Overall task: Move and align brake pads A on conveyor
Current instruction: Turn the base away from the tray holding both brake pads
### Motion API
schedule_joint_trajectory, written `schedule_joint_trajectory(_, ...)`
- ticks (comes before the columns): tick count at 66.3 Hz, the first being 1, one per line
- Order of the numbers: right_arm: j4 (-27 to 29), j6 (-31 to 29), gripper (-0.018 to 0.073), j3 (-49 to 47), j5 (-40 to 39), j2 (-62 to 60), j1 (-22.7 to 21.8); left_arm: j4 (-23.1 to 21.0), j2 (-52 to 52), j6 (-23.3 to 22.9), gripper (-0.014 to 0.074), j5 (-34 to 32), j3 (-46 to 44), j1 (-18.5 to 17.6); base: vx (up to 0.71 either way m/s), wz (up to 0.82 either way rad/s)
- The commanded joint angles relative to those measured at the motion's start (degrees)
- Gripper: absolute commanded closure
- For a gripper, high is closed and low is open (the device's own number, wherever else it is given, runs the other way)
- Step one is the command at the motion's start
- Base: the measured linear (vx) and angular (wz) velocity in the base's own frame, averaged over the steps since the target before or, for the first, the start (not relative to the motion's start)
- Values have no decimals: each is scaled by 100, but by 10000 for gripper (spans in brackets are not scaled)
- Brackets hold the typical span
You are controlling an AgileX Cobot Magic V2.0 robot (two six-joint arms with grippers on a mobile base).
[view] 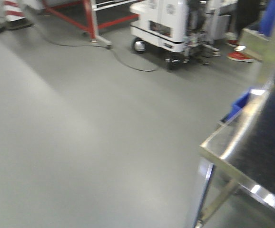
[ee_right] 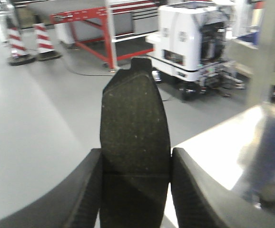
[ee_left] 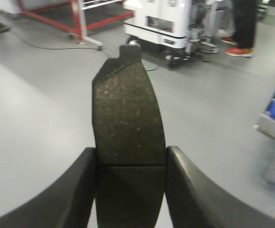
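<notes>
Brake pads A: two are in view, one in each gripper, and neither lies on the conveyor (view: 270, 142). In the left wrist view, one pad (ee_left: 128, 118) stands on end in the left gripper (ee_left: 131, 154). The fingers (ee_left: 78, 190) are clamped against its two long edges, about level with the thin groove across it. The speckled friction face is toward the camera and the notched end points away. The pad is held in the air with grey floor (ee_left: 33, 118) behind it. In the right wrist view, a second pad (ee_right: 135, 118) is held the same way in the right gripper (ee_right: 136, 159). Its fingers (ee_right: 192, 190) are closed on both long edges and its notched end also points away. A bright, reflective steel tabletop (ee_right: 213, 156) lies beside and below this pad to the right; whether the pad is over its edge cannot be told. The front view shows the conveyor as a shiny steel frame (view: 228, 142) with a partly dark, shiny top at the right edge of the picture. No pad can be made out on the visible part, and the picture is blurred. Also seen are a blue bin (view: 240, 104) beside the frame, a white wheeled machine (view: 161, 23), a red metal stand (view: 92, 19), striped cones (view: 14, 12) and a cable (view: 128, 64) on the floor.
</notes>
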Motion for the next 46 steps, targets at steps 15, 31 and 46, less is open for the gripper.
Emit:
schedule_joint_trajectory(15, -61, -22, 564, -165, -565, 31, -17, -39, 23, -23, 603, -527, -174, -26, -15, 84)
schedule_joint_trajectory(31, -61, -22, 564, -165, -565, 31, -17, -39, 23, -23, 603, -527, -174, -26, -11, 96)
schedule_joint_trajectory(46, -61, -22, 564, -165, -565, 31, -17, -39, 23, -23, 603, -527, -174, -26, -7, 86)
